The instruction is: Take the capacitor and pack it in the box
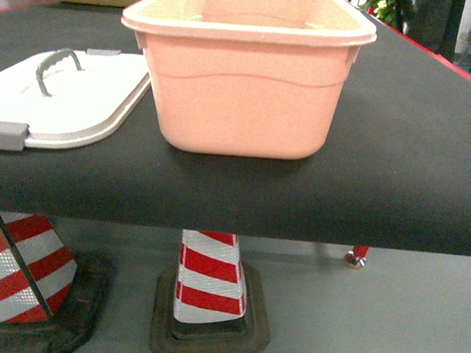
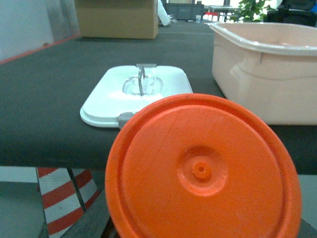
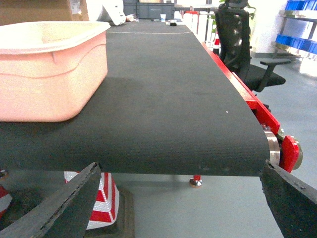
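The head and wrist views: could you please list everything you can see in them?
box: one, pale pink, open, on the table.
lid: one, white with a grey handle, flat beside the box.
capacitor: one, orange, close before the left wrist camera.
table: one, black top.
traffic cones: two, red and white, on the floor under the table.
carton: one, brown, at the table's far end.
office chair: one, black, beside the table.
blue bins: several, on shelves.
left gripper: mostly hidden, holding the capacitor.
right gripper: dark fingers wide apart, empty.
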Motion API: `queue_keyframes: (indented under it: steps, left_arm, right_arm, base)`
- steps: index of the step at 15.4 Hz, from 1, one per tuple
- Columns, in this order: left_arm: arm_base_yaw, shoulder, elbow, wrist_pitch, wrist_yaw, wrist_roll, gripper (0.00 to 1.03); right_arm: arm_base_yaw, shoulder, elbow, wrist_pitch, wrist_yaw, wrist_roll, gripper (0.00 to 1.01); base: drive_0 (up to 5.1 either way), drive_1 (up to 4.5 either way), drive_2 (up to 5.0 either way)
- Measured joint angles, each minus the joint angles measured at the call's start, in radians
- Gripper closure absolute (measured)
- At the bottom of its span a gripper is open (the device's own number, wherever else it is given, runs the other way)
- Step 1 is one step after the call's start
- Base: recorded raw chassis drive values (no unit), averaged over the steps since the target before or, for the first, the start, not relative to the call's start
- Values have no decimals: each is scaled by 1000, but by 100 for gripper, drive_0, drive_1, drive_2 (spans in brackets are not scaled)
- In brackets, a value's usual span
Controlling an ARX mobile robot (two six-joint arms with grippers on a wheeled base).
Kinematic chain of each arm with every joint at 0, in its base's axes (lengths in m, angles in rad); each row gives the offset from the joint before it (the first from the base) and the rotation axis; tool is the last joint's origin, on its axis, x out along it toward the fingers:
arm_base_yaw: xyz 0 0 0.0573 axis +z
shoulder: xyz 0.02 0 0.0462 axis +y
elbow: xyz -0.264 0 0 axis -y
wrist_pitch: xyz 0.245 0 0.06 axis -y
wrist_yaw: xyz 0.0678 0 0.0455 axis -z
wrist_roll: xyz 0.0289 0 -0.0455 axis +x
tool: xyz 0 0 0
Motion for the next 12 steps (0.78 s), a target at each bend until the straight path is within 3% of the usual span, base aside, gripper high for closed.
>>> queue_keyframes:
  steps: [12]
  left_arm:
    - [0, 0, 0, 1, -1, 0, 59]
  right_arm:
    - [0, 0, 0, 0, 0, -1, 3]
  base:
    - [0, 0, 0]
